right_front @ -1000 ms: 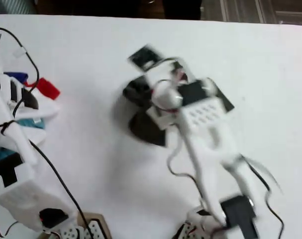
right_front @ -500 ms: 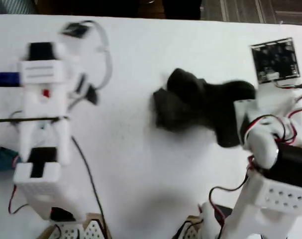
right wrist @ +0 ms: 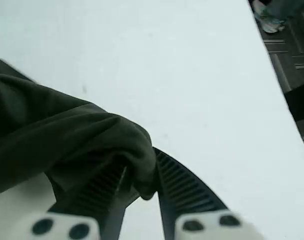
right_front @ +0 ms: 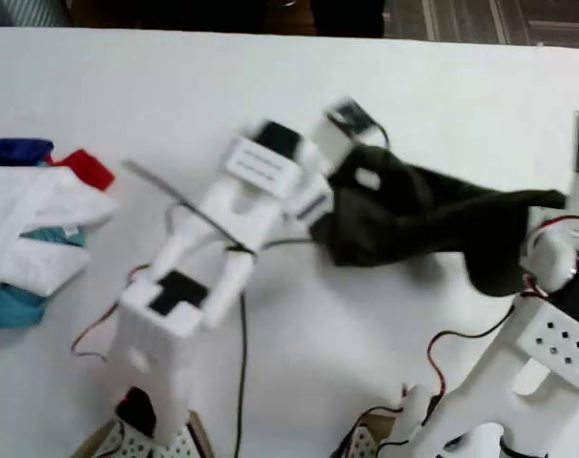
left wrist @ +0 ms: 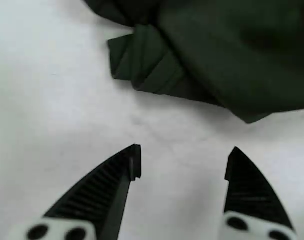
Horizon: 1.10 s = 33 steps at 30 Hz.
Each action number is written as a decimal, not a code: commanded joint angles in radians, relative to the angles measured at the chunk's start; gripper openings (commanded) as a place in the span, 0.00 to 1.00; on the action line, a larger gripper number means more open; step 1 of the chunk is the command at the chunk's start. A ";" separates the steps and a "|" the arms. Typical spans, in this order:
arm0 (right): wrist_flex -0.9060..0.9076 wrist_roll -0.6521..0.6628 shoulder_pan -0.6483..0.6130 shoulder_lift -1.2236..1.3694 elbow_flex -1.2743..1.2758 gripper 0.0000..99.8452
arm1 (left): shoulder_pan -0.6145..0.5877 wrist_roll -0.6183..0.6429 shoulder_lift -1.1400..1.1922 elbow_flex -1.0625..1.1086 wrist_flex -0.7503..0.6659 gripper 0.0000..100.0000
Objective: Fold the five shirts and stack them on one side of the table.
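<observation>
Pulling any harder across the table could cost you the fold. The dark shirt lies bunched from the centre toward 3 o'clock, with one end stretched out and the rest a crumpled heap. I'd judge a further tug would drag the whole lump rather than spread it flat. It could also slip free, since only a small fold of cloth is pinched. The stack of folded shirts sits well apart at 9 o'clock, out of harm's way.

Your left arm slants from 7 o'clock up to the shirt's centre end. Your right arm rises from 5 o'clock to the 3 o'clock edge. The right gripper is clamped on a fold of the shirt. The left gripper hangs with its jaws spread over bare table, the shirt's rumpled edge just beyond its tips. Close there and you'd grab nothing.
</observation>
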 commanded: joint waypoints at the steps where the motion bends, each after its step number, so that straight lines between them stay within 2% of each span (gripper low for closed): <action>1: -0.122 0.000 0.073 -0.028 0.035 0.02 | 0.075 0.011 0.049 -0.015 -0.058 0.29; 11: -0.120 0.002 0.073 -0.028 0.124 0.03 | 0.101 0.012 0.092 -0.016 -0.275 0.29; 18: -0.068 0.008 0.081 -0.031 0.120 0.23 | 0.106 0.006 0.135 -0.015 -0.347 0.29; 22: -0.035 0.008 0.081 -0.031 0.120 0.22 | 0.109 -0.008 0.190 -0.022 -0.367 0.26; 24: -0.022 0.008 0.081 -0.031 0.120 0.21 | 0.104 -0.046 0.210 -0.056 -0.358 0.15; 25: -0.021 0.008 0.081 -0.031 0.120 0.20 | 0.103 -0.057 0.213 -0.076 -0.345 0.05; 26: -0.019 0.009 0.081 -0.031 0.120 0.19 | 0.098 -0.055 0.215 -0.101 -0.328 0.00; 27: -0.016 0.009 0.081 -0.031 0.120 0.17 | 0.094 -0.043 0.212 -0.128 -0.298 0.05; 29: -0.016 0.008 0.079 -0.031 0.121 0.15 | 0.084 -0.017 0.199 -0.206 -0.242 0.02; 33: -0.015 0.002 0.074 -0.030 0.132 0.11 | 0.046 0.003 0.169 -0.417 -0.091 0.03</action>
